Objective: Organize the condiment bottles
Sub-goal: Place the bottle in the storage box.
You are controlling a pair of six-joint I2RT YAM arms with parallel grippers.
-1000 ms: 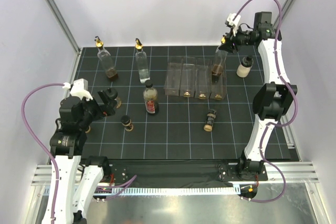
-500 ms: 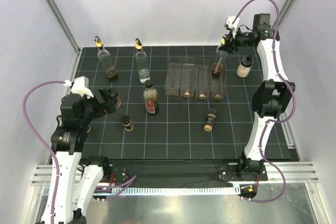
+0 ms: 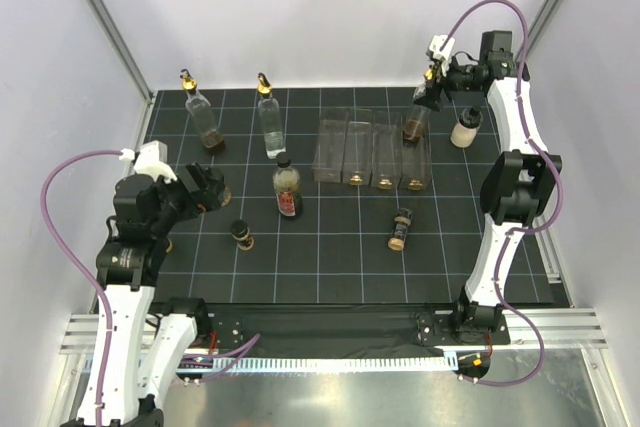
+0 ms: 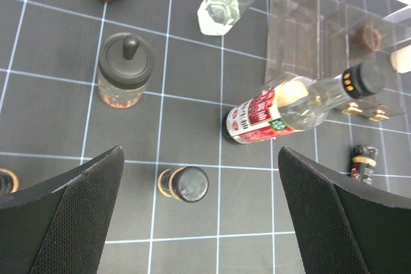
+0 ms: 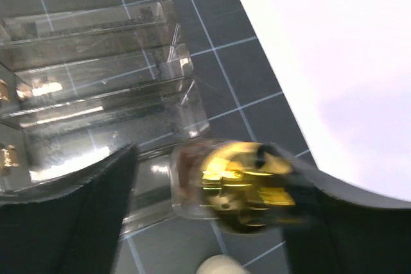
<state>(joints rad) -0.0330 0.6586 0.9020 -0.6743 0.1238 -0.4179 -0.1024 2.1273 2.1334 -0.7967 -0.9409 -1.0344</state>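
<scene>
A tall clear condiment bottle (image 3: 414, 125) with a gold pourer spout (image 5: 247, 184) stands in the rightmost compartment of the clear rack (image 3: 345, 147). My right gripper (image 3: 432, 90) is open around that spout; one finger touches it and the other stands apart. My left gripper (image 3: 207, 187) hangs open above a small black-capped bottle (image 4: 183, 184), not touching it. A red-labelled bottle (image 3: 288, 188) stands mid-table. Two tall gold-spouted bottles (image 3: 205, 115) (image 3: 269, 119) stand at the back left.
A black-lidded jar (image 4: 125, 68) stands near my left gripper. A small brown bottle (image 3: 400, 229) lies on its side in front of the rack. A cream-coloured bottle (image 3: 464, 128) stands right of the rack, close to my right arm.
The right gripper's jaws have opened off the tall bottle's spout, leaving the bottle in the rack. The left gripper has shifted slightly left and back.
</scene>
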